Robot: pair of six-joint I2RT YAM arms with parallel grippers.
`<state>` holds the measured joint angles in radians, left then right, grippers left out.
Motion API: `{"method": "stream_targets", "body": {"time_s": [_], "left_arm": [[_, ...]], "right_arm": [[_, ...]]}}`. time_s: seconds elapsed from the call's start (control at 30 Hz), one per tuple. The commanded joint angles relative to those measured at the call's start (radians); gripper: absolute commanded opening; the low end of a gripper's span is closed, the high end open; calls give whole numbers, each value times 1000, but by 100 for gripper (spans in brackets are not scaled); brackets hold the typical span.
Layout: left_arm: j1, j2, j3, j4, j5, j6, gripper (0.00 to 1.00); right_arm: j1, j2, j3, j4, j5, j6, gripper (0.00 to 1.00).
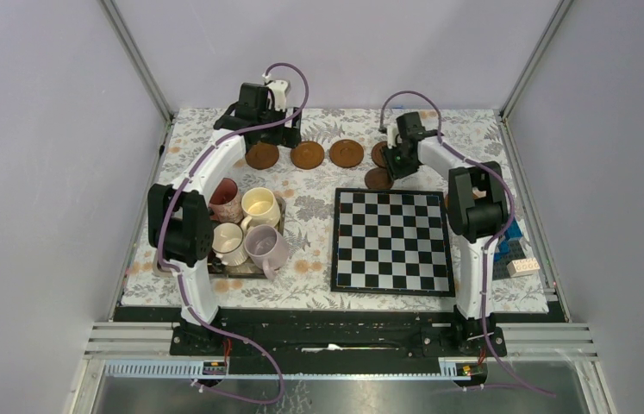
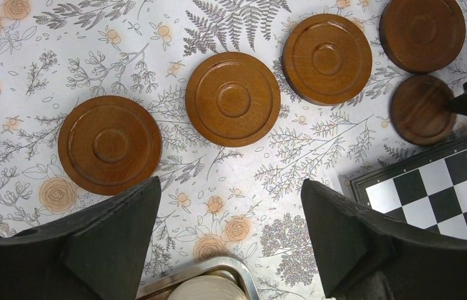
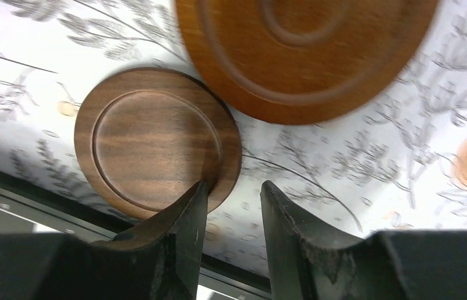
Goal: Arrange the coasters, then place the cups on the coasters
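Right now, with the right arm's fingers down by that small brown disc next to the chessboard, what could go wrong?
1. The right gripper has its narrow gap over bare cloth, only overlapping the rim of the small coaster; it may close on nothing or just nudge the disc.
2. The bigger coaster lies right beside it, so a nudge could shift that one too.
3. The chessboard edge is close; a pushed disc might catch on it.

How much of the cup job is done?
Barely started. Four coasters sit in a row. The right end effector is at a fifth coaster beside the chessboard. To do: the mugs wait in the tray, none on a coaster.
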<state>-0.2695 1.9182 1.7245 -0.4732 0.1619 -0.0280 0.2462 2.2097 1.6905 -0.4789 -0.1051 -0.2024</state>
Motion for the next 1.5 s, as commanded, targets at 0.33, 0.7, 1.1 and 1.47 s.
{"method": "stream_targets", "body": {"time_s": [0.33, 0.7, 1.1, 1.47], "left_arm": [[6, -37, 4, 44, 28, -15, 90], [6, -36, 3, 44, 31, -16, 91], [6, -33, 6, 38, 23, -10, 91], [12, -23, 9, 35, 21, -9, 91]], "right_arm": [[-185, 2, -64, -78, 140, -153, 42], [-283, 144, 159, -82, 197, -144, 42], [-296, 349, 483, -163, 136, -64, 41], [-285, 446, 664, -235, 73, -47, 41]]}}
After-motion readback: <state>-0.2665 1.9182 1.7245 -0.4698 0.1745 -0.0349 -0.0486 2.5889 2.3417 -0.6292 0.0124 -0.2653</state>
